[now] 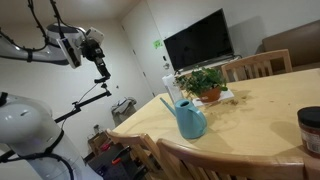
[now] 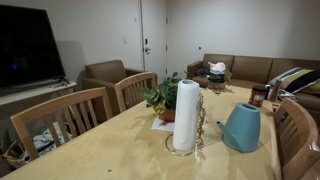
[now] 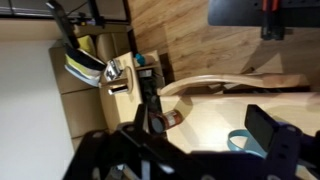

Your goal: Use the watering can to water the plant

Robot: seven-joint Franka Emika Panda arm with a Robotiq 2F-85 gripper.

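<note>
The teal watering can (image 1: pixel 188 117) (image 2: pixel 243 127) stands upright on the wooden table (image 1: pixel 250 115), its thin spout slanting up. Just behind it in an exterior view is the leafy plant (image 1: pixel 205 83) (image 2: pixel 163 97) in its orange pot. My gripper (image 1: pixel 95 45) hangs high in the air beyond the table's end, far from both. In the wrist view the gripper (image 3: pixel 200 125) is open, its dark fingers (image 3: pixel 265 130) wide apart with nothing between them. A teal part of the watering can (image 3: pixel 245 142) shows far below by the right finger. The plant is out of the wrist view.
A white paper towel roll (image 2: pixel 186 115) stands on the table between plant and can. A dark jar (image 1: pixel 310 128) (image 3: pixel 165 118) sits near a table edge. Wooden chairs (image 2: pixel 60 120) (image 1: pixel 260 65) ring the table. A television (image 1: pixel 200 40) stands behind the plant.
</note>
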